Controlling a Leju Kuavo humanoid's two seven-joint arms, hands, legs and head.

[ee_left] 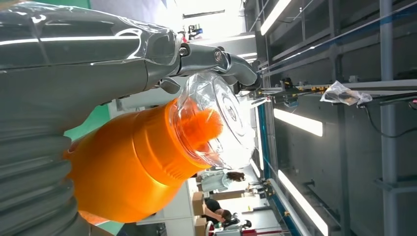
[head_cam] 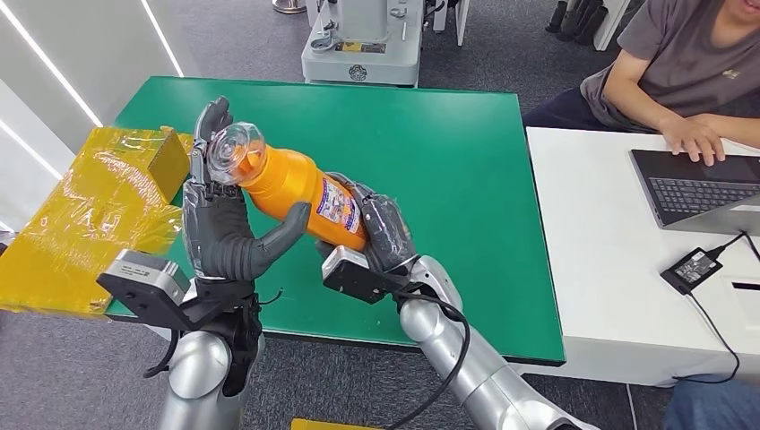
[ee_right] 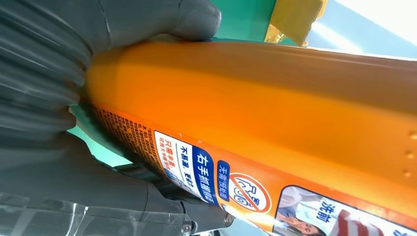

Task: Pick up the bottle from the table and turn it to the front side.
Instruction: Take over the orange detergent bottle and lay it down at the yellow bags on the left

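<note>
Only the right hand (head_cam: pixel 381 231) clasps the orange bottle (head_cam: pixel 296 184), its label (ee_right: pixel 216 179) printed in Chinese characters.

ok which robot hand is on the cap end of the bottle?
The left robot hand: its fingers reach up by the clear cap. The right robot hand grips the orange bottle at its labelled base end.

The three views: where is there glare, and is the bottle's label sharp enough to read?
Head view: evenly lit, label on the orange bottle too small. Left wrist view: ceiling lights glare through the clear cap. Right wrist view: label sharp, one corner blown out white.
</note>
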